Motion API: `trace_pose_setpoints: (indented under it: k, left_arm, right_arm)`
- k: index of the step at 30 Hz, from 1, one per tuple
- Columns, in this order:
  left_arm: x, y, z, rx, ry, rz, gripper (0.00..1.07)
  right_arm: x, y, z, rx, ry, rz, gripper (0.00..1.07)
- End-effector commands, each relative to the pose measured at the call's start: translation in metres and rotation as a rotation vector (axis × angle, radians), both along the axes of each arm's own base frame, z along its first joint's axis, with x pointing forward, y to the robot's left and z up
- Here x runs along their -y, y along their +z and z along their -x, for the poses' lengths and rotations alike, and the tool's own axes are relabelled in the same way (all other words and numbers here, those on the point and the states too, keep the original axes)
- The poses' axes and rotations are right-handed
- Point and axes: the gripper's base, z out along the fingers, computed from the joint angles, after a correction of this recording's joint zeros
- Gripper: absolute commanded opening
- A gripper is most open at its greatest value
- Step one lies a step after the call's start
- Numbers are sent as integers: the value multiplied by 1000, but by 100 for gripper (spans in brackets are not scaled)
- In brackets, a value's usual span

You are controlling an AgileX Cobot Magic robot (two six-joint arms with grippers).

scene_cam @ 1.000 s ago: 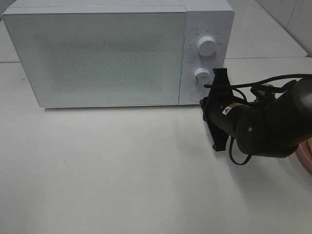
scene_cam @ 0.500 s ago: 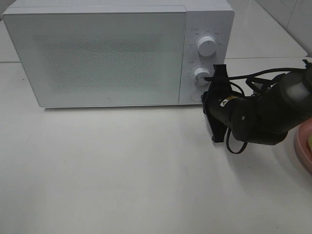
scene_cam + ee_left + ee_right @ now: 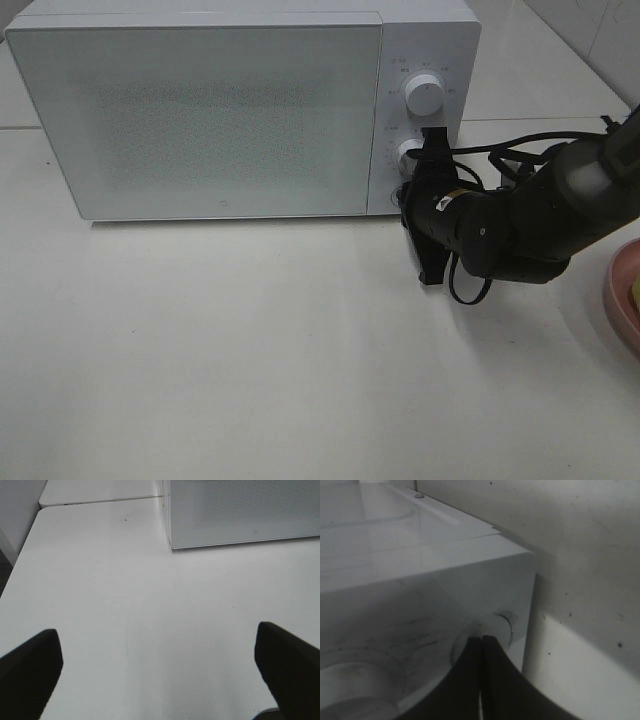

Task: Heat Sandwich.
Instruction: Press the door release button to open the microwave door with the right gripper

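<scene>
Off to the left, above the bare white table (image 3: 100,580), the left gripper (image 3: 160,675) is hanging with its two dark fingers (image 3: 30,672) spread wide and nothing between them (it is showing only in its own wrist view); a lower corner of the white microwave (image 3: 200,110) is showing beyond it. Moving rightward in the high view, the microwave is sitting at the back of the table with its door (image 3: 200,200) closed; on its control panel the upper knob (image 3: 424,97) is standing clear, while the lower knob (image 3: 408,152) is being partly covered by the black right arm (image 3: 520,225). That arm is reaching in from the right, and the right gripper (image 3: 408,197) is pointing at the bottom of the panel; in its wrist view the fingertips (image 3: 476,647) are pressed tight together, gripping nothing, and are touching the round button (image 3: 495,625) below the knobs. At the far right edge a round pink plate (image 3: 622,300) is lying on the table, well apart from the microwave; the sandwich (image 3: 635,292) is showing only as a pale yellowish sliver on that plate, cut off by the frame.
</scene>
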Motion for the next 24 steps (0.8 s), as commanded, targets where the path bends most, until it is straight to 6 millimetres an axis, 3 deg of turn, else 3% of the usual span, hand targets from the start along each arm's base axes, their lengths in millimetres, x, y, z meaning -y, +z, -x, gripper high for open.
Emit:
trace_pose_setpoints:
  k: [1, 13, 24]
  left_arm:
    - [0, 0, 4, 29, 3, 9, 100]
    - [0, 0, 4, 29, 3, 9, 100]
    - [0, 0, 4, 29, 3, 9, 100]
  right_arm:
    - [1, 1, -4, 34, -20, -6, 0]
    - [-1, 10, -14, 156, -32, -10, 0]
    - [-6, 20, -39, 319, -57, -34, 0]
